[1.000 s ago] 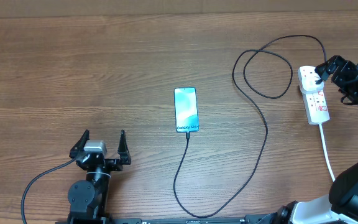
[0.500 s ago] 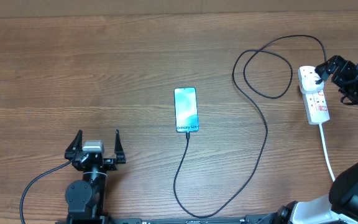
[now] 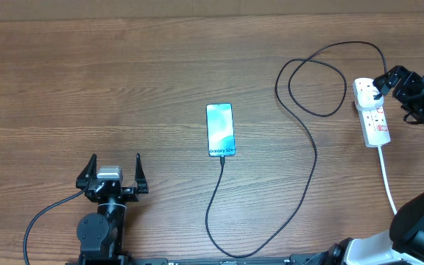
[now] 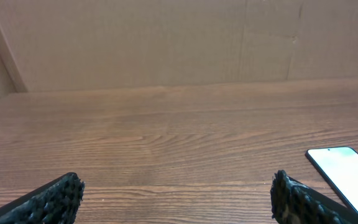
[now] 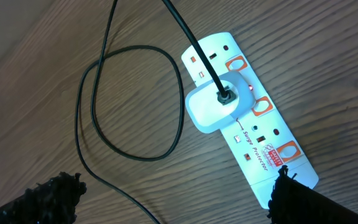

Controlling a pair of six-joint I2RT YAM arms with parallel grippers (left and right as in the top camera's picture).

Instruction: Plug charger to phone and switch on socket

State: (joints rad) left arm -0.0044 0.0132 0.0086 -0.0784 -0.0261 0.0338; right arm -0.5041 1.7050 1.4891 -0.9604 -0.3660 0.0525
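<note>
The phone (image 3: 220, 129) lies mid-table with its light-blue screen lit; its corner shows at the right of the left wrist view (image 4: 347, 174). The charger (image 3: 311, 151) runs as a thin black cable from the phone's near end, loops across the table and ends at a white plug (image 5: 213, 106) seated in the socket (image 3: 377, 129). The socket (image 5: 253, 124) is a white strip with red switches. My right gripper (image 3: 397, 94) hovers open just right of the socket (image 5: 173, 196). My left gripper (image 3: 116, 158) stands open over bare wood at the front left (image 4: 176, 202), well apart from the phone.
The socket's thick white cord (image 3: 387, 177) runs toward the front right edge. The charger makes a wide loop (image 3: 315, 81) left of the socket. A cardboard wall (image 4: 166, 43) stands along the table's far side.
My left gripper has shifted a little to the left and then held still. The right gripper, phone, charger and socket have not moved.
</note>
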